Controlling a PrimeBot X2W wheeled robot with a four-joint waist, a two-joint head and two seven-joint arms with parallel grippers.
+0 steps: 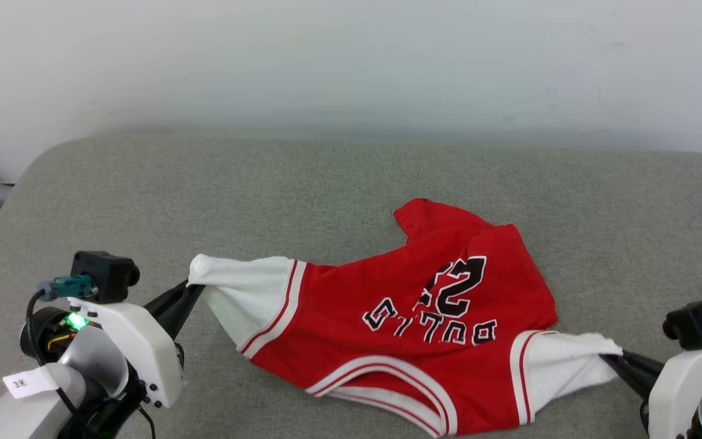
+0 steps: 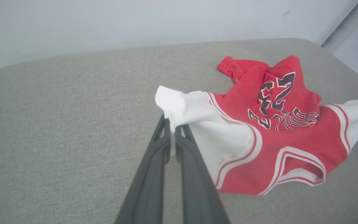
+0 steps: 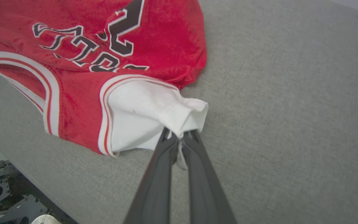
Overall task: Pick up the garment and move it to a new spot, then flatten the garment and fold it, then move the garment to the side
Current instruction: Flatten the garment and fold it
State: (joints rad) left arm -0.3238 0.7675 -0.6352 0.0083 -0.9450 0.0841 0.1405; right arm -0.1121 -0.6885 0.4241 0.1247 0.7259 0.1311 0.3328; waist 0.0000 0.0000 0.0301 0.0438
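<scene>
The garment (image 1: 387, 317) carries black letters with a white outline, upside down in the head view: "BULLS", and beyond them the number "23". A small white tag (image 1: 20, 383) on the left arm (image 1: 125, 347) reads "3米". The left arm and the right arm (image 1: 686, 378) reach in low from the near corners, with the fingers pointing inward. The left jaws are closed on the end of one white sleeve (image 1: 235, 292). The right jaws are closed on the end of the other sleeve (image 1: 567, 360). The garment lies between them on the grey tabletop (image 1: 205, 183), lettering up, and its far part is crumpled.
</scene>
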